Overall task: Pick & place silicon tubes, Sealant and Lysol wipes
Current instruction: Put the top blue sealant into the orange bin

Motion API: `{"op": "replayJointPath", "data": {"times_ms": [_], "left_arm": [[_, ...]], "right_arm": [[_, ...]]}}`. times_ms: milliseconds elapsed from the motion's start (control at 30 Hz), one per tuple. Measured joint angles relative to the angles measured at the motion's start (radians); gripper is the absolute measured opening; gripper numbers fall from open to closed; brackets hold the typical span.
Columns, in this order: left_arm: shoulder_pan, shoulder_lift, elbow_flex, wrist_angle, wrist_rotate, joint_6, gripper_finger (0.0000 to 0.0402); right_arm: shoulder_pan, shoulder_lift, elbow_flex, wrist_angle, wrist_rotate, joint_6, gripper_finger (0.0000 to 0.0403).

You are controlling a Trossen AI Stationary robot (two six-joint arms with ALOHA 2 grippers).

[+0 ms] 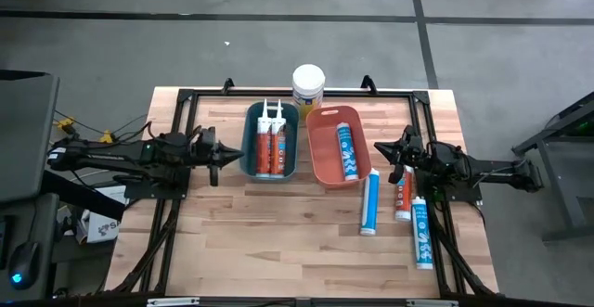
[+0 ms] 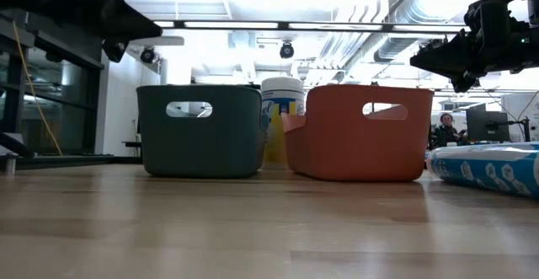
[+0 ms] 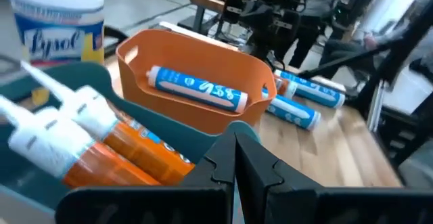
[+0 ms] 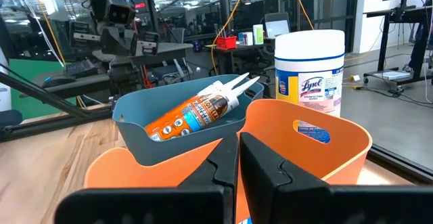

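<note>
Sorting is standing partway for us: three tubes (image 1: 397,205) are lying loose, Lysol wipes (image 1: 308,87) are waiting unbinned, left gripper (image 1: 236,155) and right gripper (image 1: 380,147) are hovering pinched closed, empty.

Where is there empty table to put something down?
The widest bare wood is the near half of the table, in front of the teal bin and orange bin. The strip left of the teal bin is also bare. Crowded: the right side, where three loose tubes lie.

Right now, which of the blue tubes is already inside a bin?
The blue tube lying in the orange bin; the other blue ones lie loose on the table.
</note>
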Motion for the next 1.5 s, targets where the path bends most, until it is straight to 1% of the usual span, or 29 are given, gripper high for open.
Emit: {"op": "replayJointPath", "data": {"times_ms": [133,1333,1400,1500], "left_arm": [[0.000,0.001,0.000,-0.005,0.006,-0.037,0.0000],[0.000,0.001,0.000,-0.007,0.004,-0.038,0.0000],[0.000,0.001,0.000,-0.007,0.004,-0.038,0.0000],[0.000,0.001,0.000,-0.007,0.004,-0.038,0.0000]], "right_arm": [[0.000,0.000,0.000,0.000,0.000,0.000,0.0012],[0.000,0.000,0.000,0.000,0.000,0.000,0.0012],[0.000,0.000,0.000,0.000,0.000,0.023,0.0012],[0.000,0.000,0.000,-0.001,0.000,0.133,0.0012]]}}
